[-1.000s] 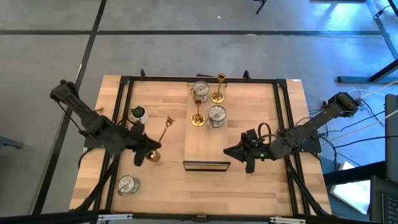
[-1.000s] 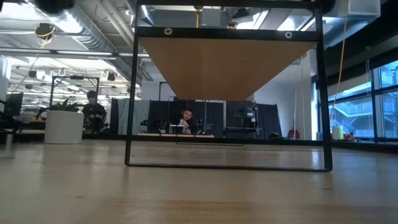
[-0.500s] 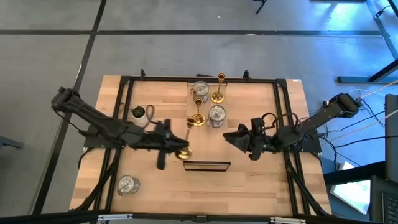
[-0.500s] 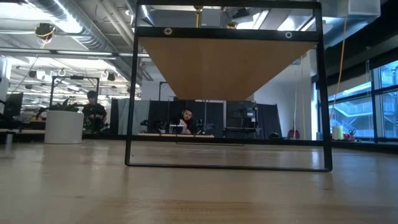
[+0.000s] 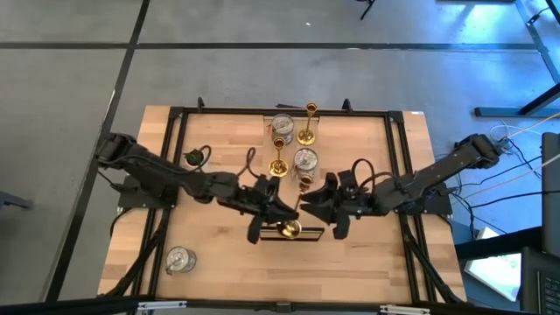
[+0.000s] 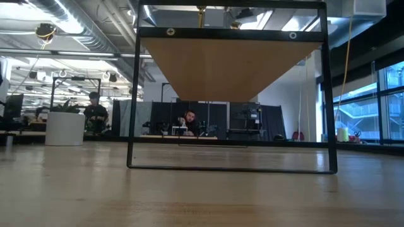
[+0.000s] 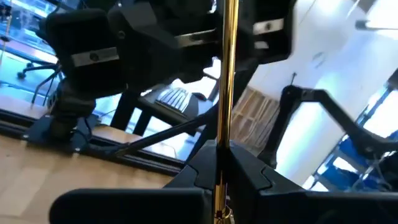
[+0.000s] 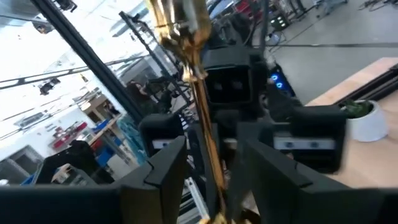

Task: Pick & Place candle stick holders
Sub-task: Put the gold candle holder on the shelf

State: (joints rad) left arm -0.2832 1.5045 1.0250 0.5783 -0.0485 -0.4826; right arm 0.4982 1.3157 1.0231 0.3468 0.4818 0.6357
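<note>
My left gripper (image 5: 276,208) is shut on a slim gold candle stick holder (image 5: 294,210) over the near end of the long wooden board (image 5: 289,197). My right gripper (image 5: 310,206) faces it from the right, open. Its fingers stand on either side of the gold stem (image 8: 208,149), and I see no touch. Two gold holders (image 5: 306,133) (image 5: 278,164) and two silvery cups (image 5: 282,125) (image 5: 304,159) stand on the board's far part. A third silvery cup (image 5: 180,259) rests on the table near the left front corner. The low view shows neither gripper. My left gripper pinches the holder's thin stem (image 7: 219,177) between its two fingers. The fingers come level from the table's left and lie across the stem. The holder is lifted clear and tilted, with its round base (image 5: 289,229) toward the near edge and its cup top (image 5: 304,182) toward the far edge.
A small potted plant (image 5: 194,158) stands on the table's left part, behind my left arm. A black frame (image 5: 175,114) runs round the table top. The two arms meet over the board's near end. Bare wood lies at the front right (image 5: 376,262).
My left gripper has carried the gold holder from the table's left part toward the right, to above the board's near end, and has turned on the way. My right gripper has moved left toward the holder, risen a little and opened.
</note>
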